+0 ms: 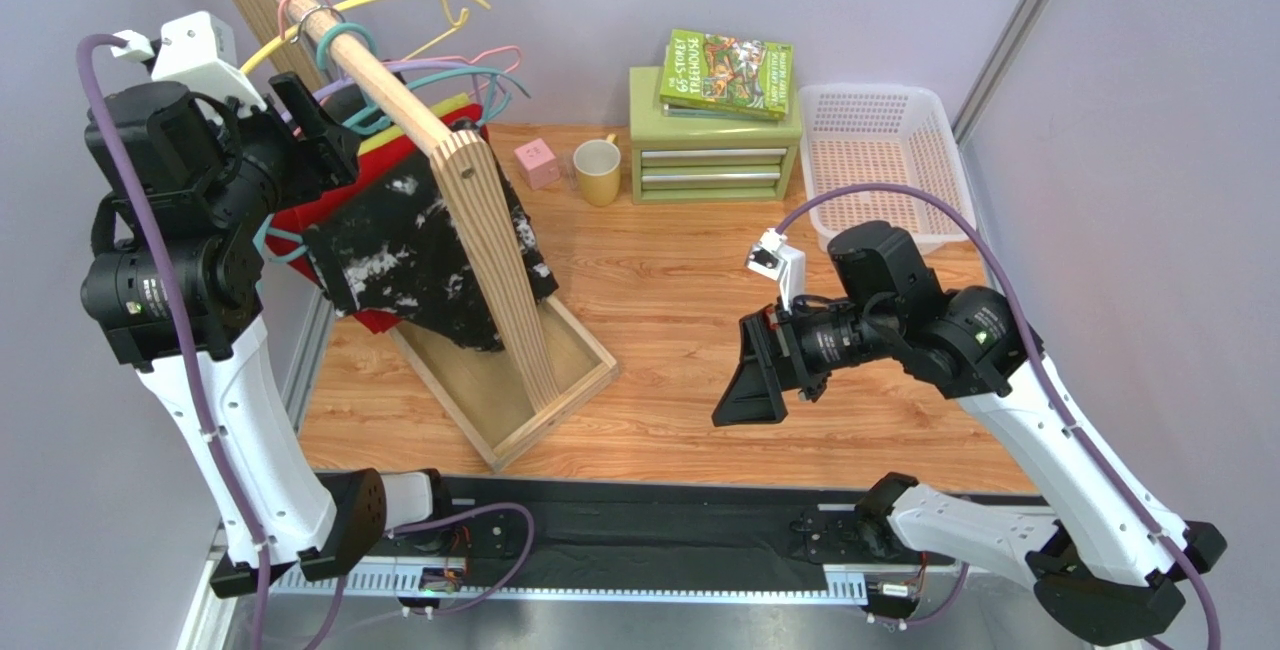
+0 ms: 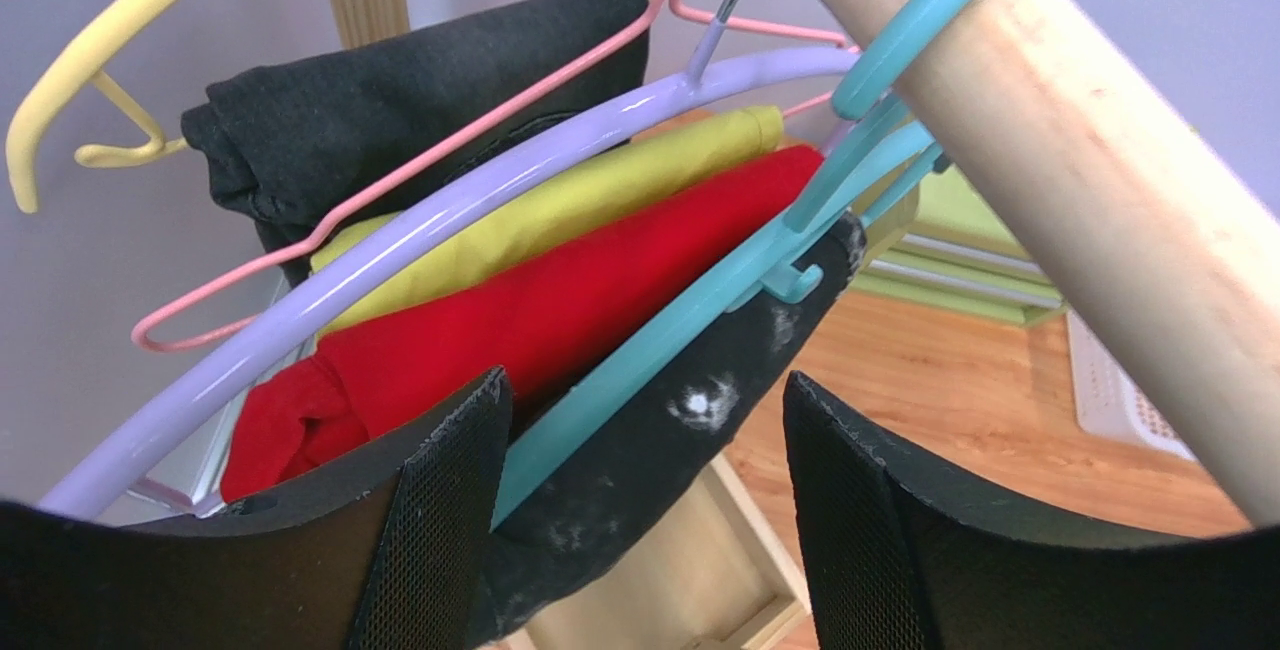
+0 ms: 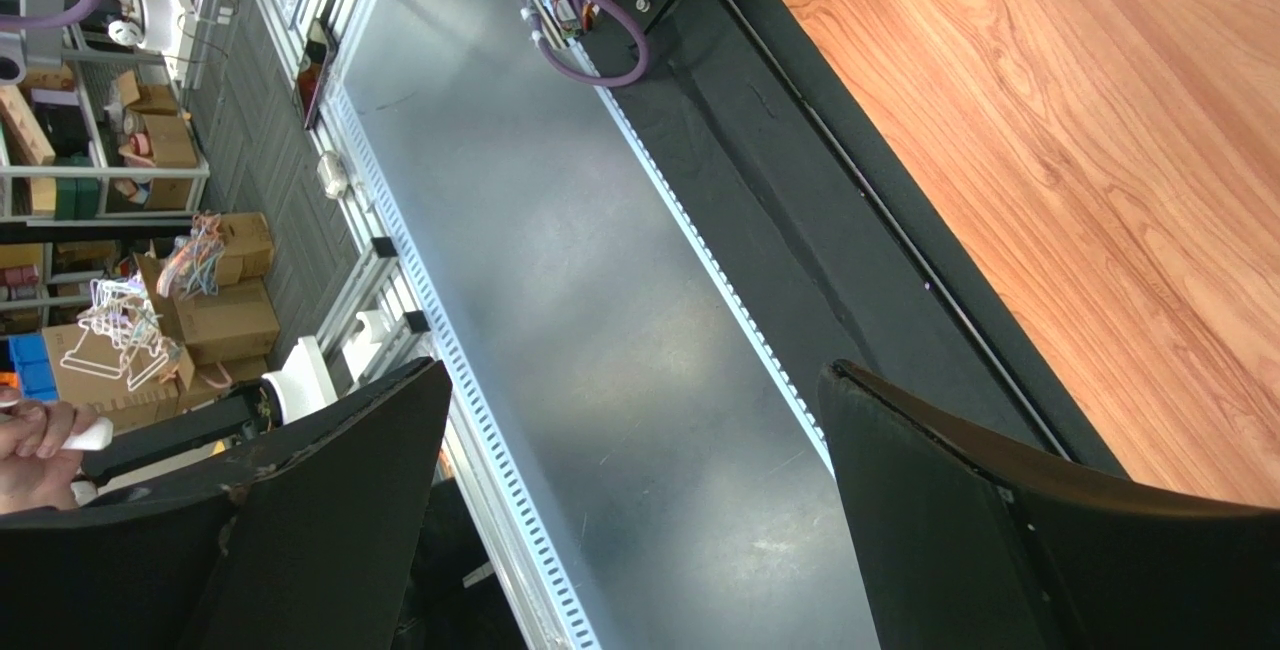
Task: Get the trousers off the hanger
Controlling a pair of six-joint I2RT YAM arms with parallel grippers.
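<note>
Hung from a wooden rail (image 1: 365, 58) at the left of the table (image 1: 676, 320): black trousers (image 2: 661, 448) flecked with white, draped under a teal hanger (image 2: 684, 328), and red trousers (image 2: 541, 305) just behind, squeezed between that hanger and a purple hanger (image 2: 451, 208); carrier of the red pair unclear. Also on the rail, yellow-green cloth (image 2: 571, 200) and a second black garment (image 2: 406, 80), neither needed here. Probably soft, light and limp, folded double over the bar, so likely to slip off under a gentle pull, yet just as likely to drag the hanger along the rail or catch on its hook. Best taken by a pinch on the hanging fold of black cloth below the teal bar, clear of the plastic, then drawn downward and off one end. Left gripper (image 2: 643, 398) partly open, holding nothing, fingers either side of the teal hanger's arm and the black cloth beneath; contact impossible to tell. Right gripper (image 1: 751, 376) spread to the full, empty, hovering over the near edge of the table, well apart from the rail.
</note>
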